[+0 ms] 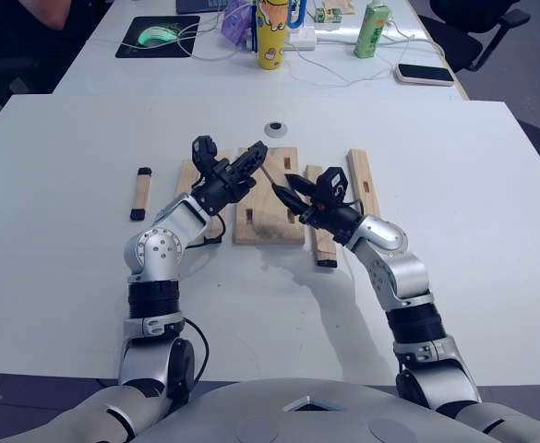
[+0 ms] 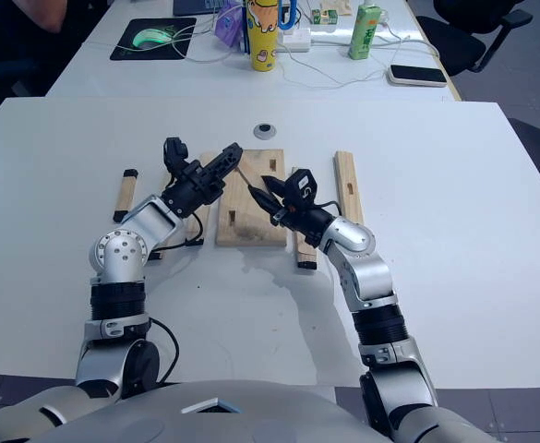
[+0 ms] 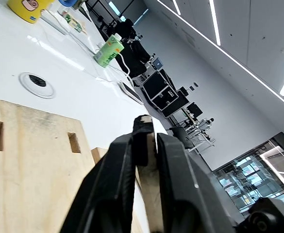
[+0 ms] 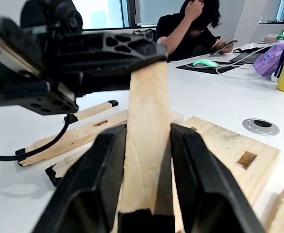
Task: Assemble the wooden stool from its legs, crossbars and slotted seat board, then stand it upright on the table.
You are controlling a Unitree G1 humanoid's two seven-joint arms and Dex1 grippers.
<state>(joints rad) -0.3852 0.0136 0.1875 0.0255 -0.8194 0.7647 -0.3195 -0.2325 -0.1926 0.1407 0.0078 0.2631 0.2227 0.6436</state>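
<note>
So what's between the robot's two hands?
A wooden bar: the left gripper and right gripper each clamp one end, above the slotted seat board. The right wrist view shows it best.

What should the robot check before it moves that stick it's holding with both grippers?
1. Left gripper shut on the crossbar: ok.
2. Right gripper shut on the same crossbar: ok.
3. Slotted seat board lies flat on the table under the crossbar, slots facing up: ok.
4. Crossbar end lined up with a slot: cannot tell.
5. Loose leg lies apart from the board, on the robot's left: ok.
6. Stool put together: not ok, the parts lie separate.
</note>
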